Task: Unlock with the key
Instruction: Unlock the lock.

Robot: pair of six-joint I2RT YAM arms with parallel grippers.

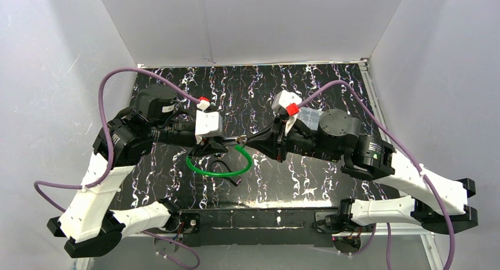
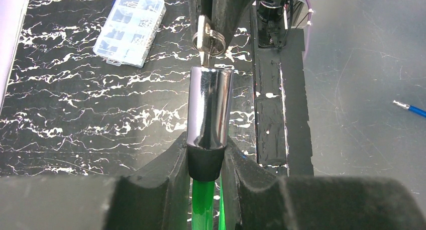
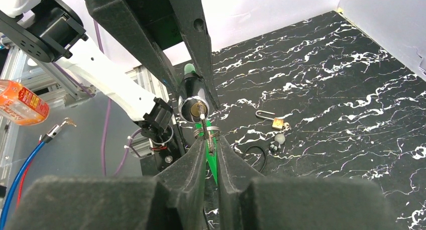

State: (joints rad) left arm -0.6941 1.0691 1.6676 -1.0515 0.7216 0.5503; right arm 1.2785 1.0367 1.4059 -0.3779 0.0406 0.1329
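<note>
my l gripper point(image 2: 206, 157) pinches the chrome lock barrel point(image 2: 210, 107) on its green cable point(image 2: 202, 205); my r gripper point(image 3: 211, 145) pinches the key point(image 3: 203, 121), tip in the keyhole point(image 3: 198, 108).

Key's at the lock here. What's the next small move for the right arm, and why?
Probably push the key a little deeper along the axis of the lock cylinder before turning. The right gripper pinches the key, its tip at the keyhole with blade showing; the left gripper clamps the cylinder.
</note>
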